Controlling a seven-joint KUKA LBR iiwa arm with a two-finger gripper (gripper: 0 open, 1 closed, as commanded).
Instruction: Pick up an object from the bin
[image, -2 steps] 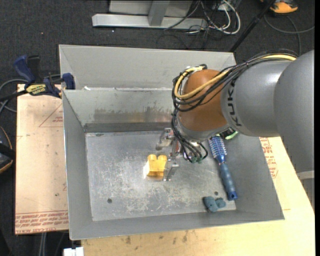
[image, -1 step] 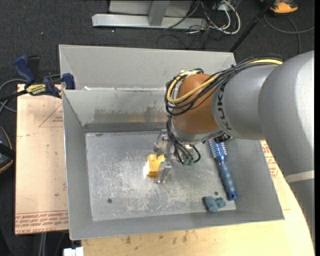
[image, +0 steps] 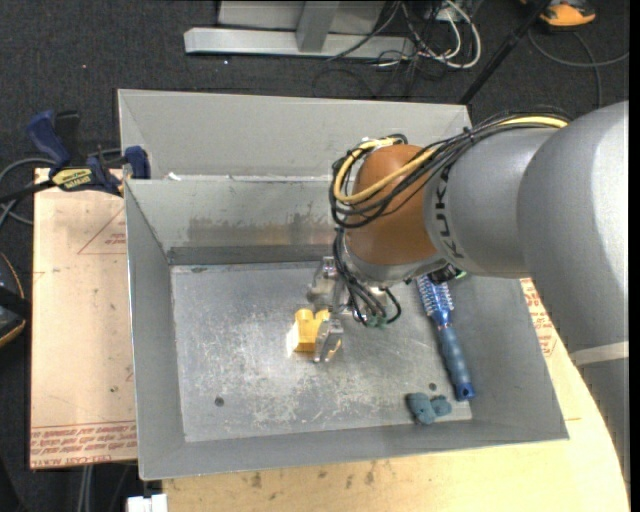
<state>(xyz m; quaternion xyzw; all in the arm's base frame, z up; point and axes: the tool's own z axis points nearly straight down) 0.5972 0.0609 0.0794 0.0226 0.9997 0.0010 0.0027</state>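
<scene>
Camera view: tool low over a small yellow block in the middle of the bin.

From above, the tool (image: 323, 336) sits down near the floor of the grey bin (image: 230, 350), under the arm's orange wrist cover. The yellow block (image: 304, 330) lies right against the tool's left side in this view, touching it or nearly so. How far the tool is open, and whether it has any hold of the block, I cannot tell. The block looks stubby, with its longer side running roughly up-and-down the view. A blue brush (image: 448, 340) and a small blue-grey piece (image: 428, 407) lie well apart to the right. By my judgement, any grasp depends on a slight shift leftward.
</scene>
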